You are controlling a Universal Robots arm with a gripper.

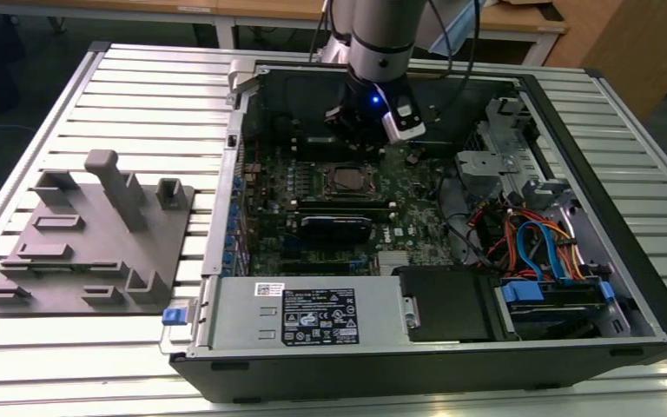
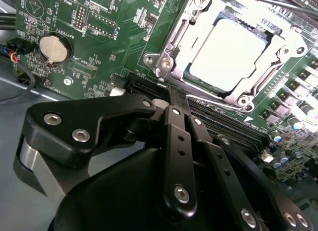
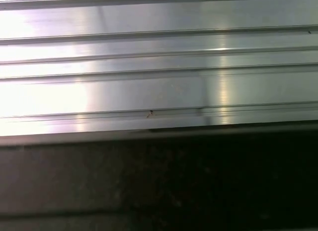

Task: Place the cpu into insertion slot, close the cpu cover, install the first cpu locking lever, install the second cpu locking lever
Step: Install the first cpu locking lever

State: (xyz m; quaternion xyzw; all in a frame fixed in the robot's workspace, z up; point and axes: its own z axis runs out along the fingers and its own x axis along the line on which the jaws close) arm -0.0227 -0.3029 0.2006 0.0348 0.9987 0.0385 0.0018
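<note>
The cpu, with its dull silver top, lies in the insertion slot on the green board. The cpu cover, a silvery frame plate, lies flat around it with the chip showing through its window. A thin metal rod runs along one side of the cover. My gripper hovers beside a corner of the socket, above the long black slots. Its black fingers are shut together with nothing between them. In the exterior view my gripper hangs just behind the socket inside the open computer case.
A grey fixture plate with upright pegs lies on the slatted table at the exterior view's left. Coloured cables and drive bays fill the case's right side. A coin battery sits on the board. The first wrist view looks at aluminium slats.
</note>
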